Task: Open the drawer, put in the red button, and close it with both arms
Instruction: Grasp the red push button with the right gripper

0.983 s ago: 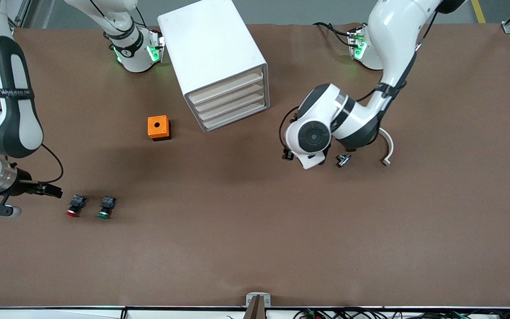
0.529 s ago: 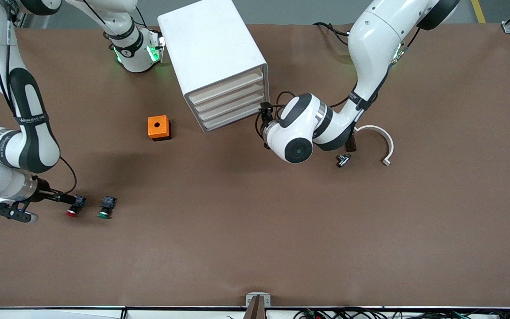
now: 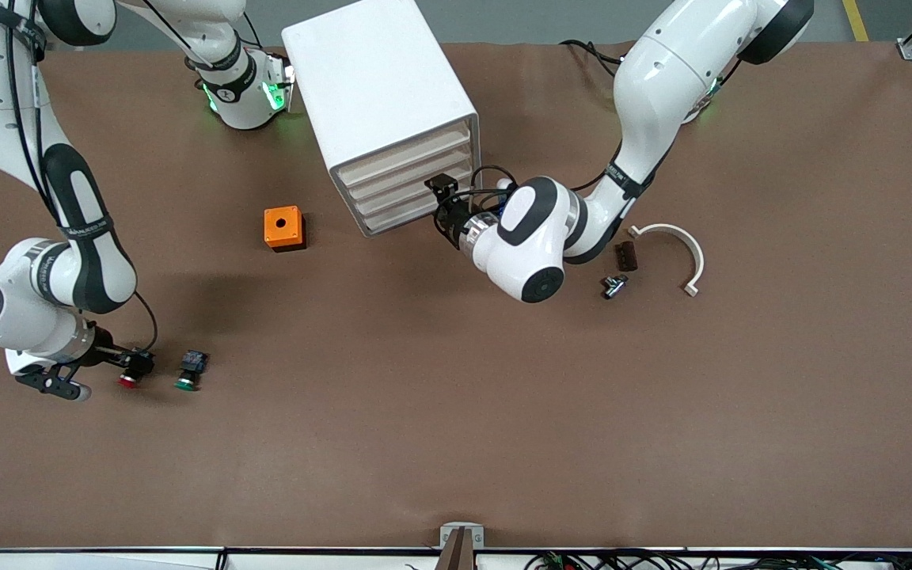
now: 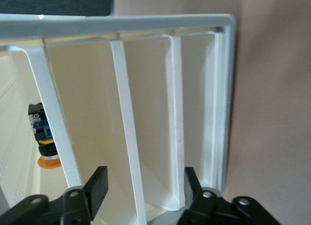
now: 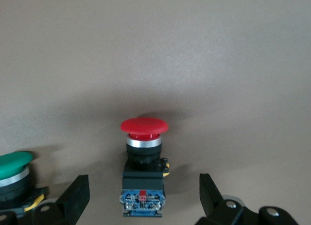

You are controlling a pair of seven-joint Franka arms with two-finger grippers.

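Note:
The white cabinet (image 3: 377, 79) stands near the arms' bases, its four beige compartments open at the front. My left gripper (image 3: 442, 191) is open right at the compartments, at the corner toward the left arm's end. In the left wrist view (image 4: 143, 183) its fingers straddle a white divider between the compartments (image 4: 146, 113). The red button (image 3: 130, 377) lies on the table toward the right arm's end. My right gripper (image 3: 136, 362) is open with the button's black-and-blue body (image 5: 143, 186) between its fingers, not gripped.
The green button (image 3: 188, 370) lies just beside the red one and shows in the right wrist view (image 5: 12, 174). An orange box (image 3: 283, 228) sits near the cabinet. A white curved piece (image 3: 688, 239), a dark block (image 3: 626, 256) and a small metal part (image 3: 614, 285) lie by the left arm.
My left gripper swung from beside the small metal part up to the cabinet's open compartments. My right gripper came down until its open fingers straddle the red button.

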